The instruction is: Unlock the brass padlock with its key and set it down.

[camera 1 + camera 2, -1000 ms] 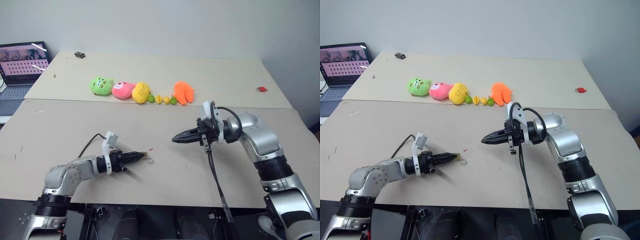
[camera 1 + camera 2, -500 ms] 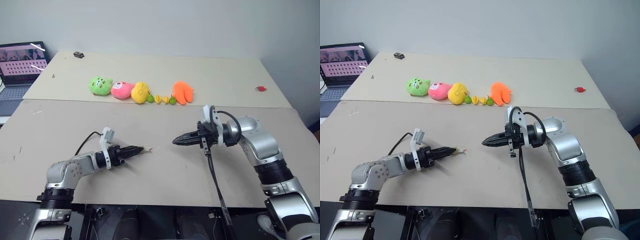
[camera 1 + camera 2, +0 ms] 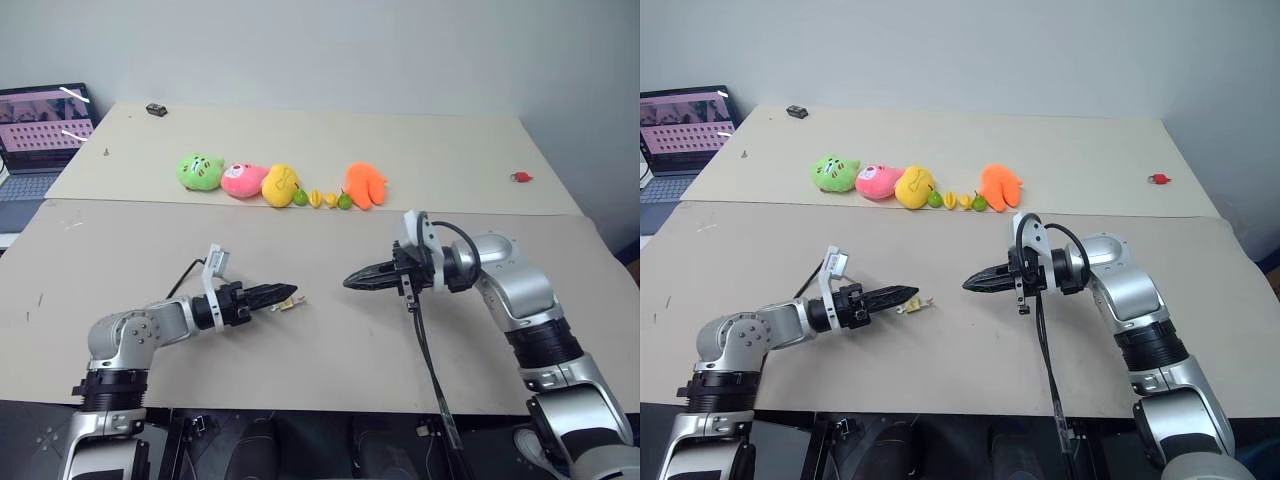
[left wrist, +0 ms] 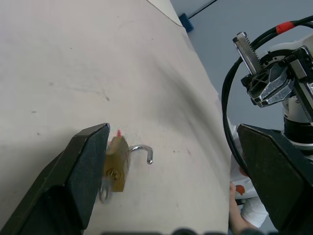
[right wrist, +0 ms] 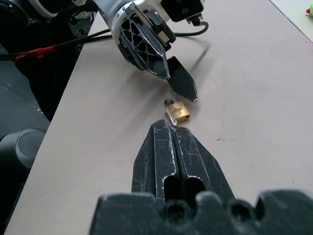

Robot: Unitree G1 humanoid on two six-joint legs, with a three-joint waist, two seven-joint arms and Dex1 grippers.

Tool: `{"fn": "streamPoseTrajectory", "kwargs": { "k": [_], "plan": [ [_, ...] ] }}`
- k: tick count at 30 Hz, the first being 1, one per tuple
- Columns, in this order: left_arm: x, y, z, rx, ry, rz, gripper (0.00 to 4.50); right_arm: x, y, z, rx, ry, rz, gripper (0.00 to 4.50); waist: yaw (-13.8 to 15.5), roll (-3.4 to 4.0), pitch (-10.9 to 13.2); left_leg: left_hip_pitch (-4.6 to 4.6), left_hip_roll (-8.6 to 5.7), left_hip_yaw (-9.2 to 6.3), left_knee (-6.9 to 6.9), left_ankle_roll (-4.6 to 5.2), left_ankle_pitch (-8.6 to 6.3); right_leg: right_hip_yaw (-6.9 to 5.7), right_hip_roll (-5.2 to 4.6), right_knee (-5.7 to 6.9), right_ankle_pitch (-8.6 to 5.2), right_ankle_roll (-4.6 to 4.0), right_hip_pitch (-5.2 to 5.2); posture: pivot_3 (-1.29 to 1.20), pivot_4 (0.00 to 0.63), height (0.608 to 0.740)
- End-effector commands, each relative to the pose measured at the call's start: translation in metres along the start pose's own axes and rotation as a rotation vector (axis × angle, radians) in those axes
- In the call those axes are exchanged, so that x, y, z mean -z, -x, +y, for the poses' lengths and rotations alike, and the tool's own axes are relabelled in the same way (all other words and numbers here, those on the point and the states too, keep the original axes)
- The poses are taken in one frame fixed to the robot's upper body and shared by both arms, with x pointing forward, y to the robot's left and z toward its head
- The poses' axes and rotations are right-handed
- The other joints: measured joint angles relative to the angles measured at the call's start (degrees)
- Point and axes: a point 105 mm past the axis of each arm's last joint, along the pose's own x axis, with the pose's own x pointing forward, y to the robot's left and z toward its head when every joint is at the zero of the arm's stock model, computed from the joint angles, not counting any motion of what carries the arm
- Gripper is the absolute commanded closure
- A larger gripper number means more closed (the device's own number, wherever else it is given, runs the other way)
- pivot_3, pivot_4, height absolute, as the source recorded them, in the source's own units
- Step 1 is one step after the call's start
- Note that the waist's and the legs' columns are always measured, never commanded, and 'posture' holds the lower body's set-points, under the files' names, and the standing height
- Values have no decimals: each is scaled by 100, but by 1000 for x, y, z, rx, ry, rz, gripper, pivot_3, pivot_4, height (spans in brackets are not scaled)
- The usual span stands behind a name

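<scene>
The brass padlock [image 4: 116,164] lies on the beige table [image 3: 330,340] with its silver shackle [image 4: 142,149] swung open and a silver ring at its bottom end. My left gripper [image 4: 171,128] is open, and the padlock lies free just beyond and below one of its fingers [image 4: 85,166]. From the head, the padlock [image 3: 288,303] sits just below the left gripper's tips [image 3: 288,291]. My right gripper [image 3: 349,282] is shut and empty. It hovers a short way to the right, pointing at the padlock [image 5: 178,112]. I cannot make out the key.
A row of plush toys [image 3: 245,180] and small toy fruits [image 3: 322,199] lies across the far table. A laptop [image 3: 40,130] stands at far left. A small red object [image 3: 522,178] is at far right and a small black one [image 3: 157,108] at the back. A black cable [image 3: 430,350] hangs from my right wrist.
My left gripper has opened and let go of the padlock, which now lies at its tips. The left hand rose slightly. The right arm stayed still.
</scene>
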Motion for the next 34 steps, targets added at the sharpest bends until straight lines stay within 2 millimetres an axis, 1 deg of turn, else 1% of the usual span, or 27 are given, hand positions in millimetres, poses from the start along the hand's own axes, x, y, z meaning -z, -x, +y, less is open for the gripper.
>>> {"fn": "streamPoseTrajectory", "kwargs": {
  "k": [1,4,9,13,15,17,19,21,23,24,25,26,27,28,29,30,31,34],
  "plan": [
    [-21,6,10,-75,-98,-89,93,-11,3,-5,18,57,-21,4500,4,0,0,0,0,0,0,0,0,0,0,0,0,0,0,0,150,722],
    [-33,9,19,-136,-155,-163,93,-11,3,-5,17,57,-19,4500,7,0,0,0,0,0,0,0,0,0,0,0,2,-2,0,0,150,722],
    [-44,14,25,-182,-211,-227,93,-10,2,-5,14,57,-18,4500,9,-1,1,-2,0,0,0,0,0,0,0,-1,13,-21,0,0,150,722],
    [-63,24,21,-232,-273,-308,93,-9,3,-5,26,62,-15,4500,6,-1,1,-1,0,0,0,0,0,0,0,0,12,-20,0,0,150,722],
    [-75,33,17,-271,-293,-398,93,-11,6,-8,67,75,-27,4500,4,-1,1,-1,1,0,0,0,0,0,0,0,13,-20,-1,0,150,722],
    [-82,42,18,-340,-324,-456,93,-12,9,-13,115,85,-34,4500,8,-3,1,-2,1,0,0,0,0,0,0,-1,13,-20,0,0,150,722],
    [-87,52,20,-424,-326,-530,93,-13,26,-33,274,69,-63,4500,14,-3,2,-3,0,0,0,0,0,0,-2,-1,14,-21,0,0,150,722],
    [-89,65,24,-495,-312,-593,93,-15,50,-53,459,36,-127,4500,16,-3,2,-2,0,0,1,0,0,0,-3,-2,16,-21,2,0,150,722],
    [-88,73,28,-539,-289,-634,93,-13,66,-65,576,-16,-172,4500,21,-3,2,-2,-1,1,2,0,0,0,-4,-2,17,-21,3,0,150,722],
    [-86,79,30,-573,-282,-654,93,-9,76,-69,645,-48,-192,4500,21,-4,2,-2,-2,1,2,0,0,0,-5,-1,17,-21,3,0,150,722],
    [-80,86,34,-618,-280,-673,93,0,92,-76,751,-104,-230,4500,20,-4,2,-2,-1,0,1,0,0,0,-4,-1,18,-22,2,0,150,722],
    [-76,91,36,-650,-279,-684,93,6,104,-79,826,-144,-257,4500,19,-4,2,-2,-1,0,1,0,0,0,-3,-2,18,-22,1,0,150,722],
    [-68,97,38,-692,-279,-694,93,18,119,-83,932,-210,-290,4500,20,-4,2,-2,-1,0,0,0,0,1,-4,-4,18,-22,5,0,150,722],
    [-59,99,39,-725,-272,-695,93,31,133,-84,1021,-284,-322,4500,22,-6,1,-3,-2,3,-1,0,0,1,-6,-6,18,-23,4,0,150,722],
    [-49,101,41,-749,-246,-693,93,42,141,-81,1075,-345,-343,4500,21,-6,1,-3,-1,2,-1,0,0,1,-6,-7,18,-23,7,0,150,722],
    [-41,102,42,-771,-232,-694,93,52,146,-78,1110,-383,-354,4500,33,-6,1,-3,-3,3,-2,0,0,2,-8,-9,18,-23,9,0,150,722],
    [-35,103,42,-790,-228,-686,93,58,147,-72,1122,-402,-357,4500,52,-6,1,-3,-6,5,-2,0,0,3,-12,-8,18,-23,8,0,150,722],
    [-17,104,43,-823,-243,-645,93,69,140,-58,1129,-423,-346,4500,60,-6,1,-2,-5,5,-1,0,0,5,-9,-4,18,-23,4,0,150,722]
  ]
}}
